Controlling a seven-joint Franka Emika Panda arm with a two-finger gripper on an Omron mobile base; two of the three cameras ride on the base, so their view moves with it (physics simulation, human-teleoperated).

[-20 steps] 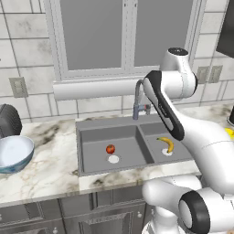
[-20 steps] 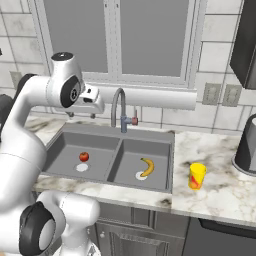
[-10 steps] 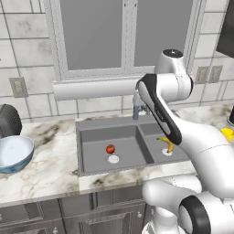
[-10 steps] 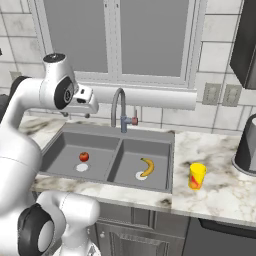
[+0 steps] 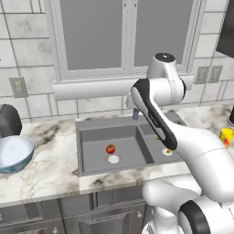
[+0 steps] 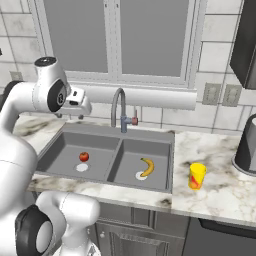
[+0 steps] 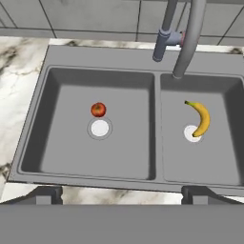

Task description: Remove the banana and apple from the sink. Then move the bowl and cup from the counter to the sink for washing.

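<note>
The dark grey double sink (image 7: 155, 128) lies right below my gripper (image 7: 122, 194), whose jaws stand wide open and hold nothing. A small red apple (image 7: 98, 109) rests by the white drain of the left basin. In the right basin a yellow banana (image 7: 202, 118) curves over the other drain. From the right base view my gripper (image 6: 75, 114) hangs above the sink's back left corner, well above the apple (image 6: 84, 156) and the banana (image 6: 147, 166). The pale blue bowl (image 5: 13, 153) sits on the counter (image 5: 45, 169) at far left. The yellow cup (image 6: 197, 175) stands right of the sink.
A curved grey faucet (image 6: 120, 107) rises behind the divider between the basins, close to the right of my hand. A dark round appliance (image 5: 7, 121) stands behind the bowl, and another dark vessel (image 6: 247, 145) stands at the counter's far right. A window ledge runs along the wall.
The arm has swung a little to the left and the hand has drawn back toward the sink's left side. The jaws stay open. Apple, banana, bowl and cup lie where they were.
</note>
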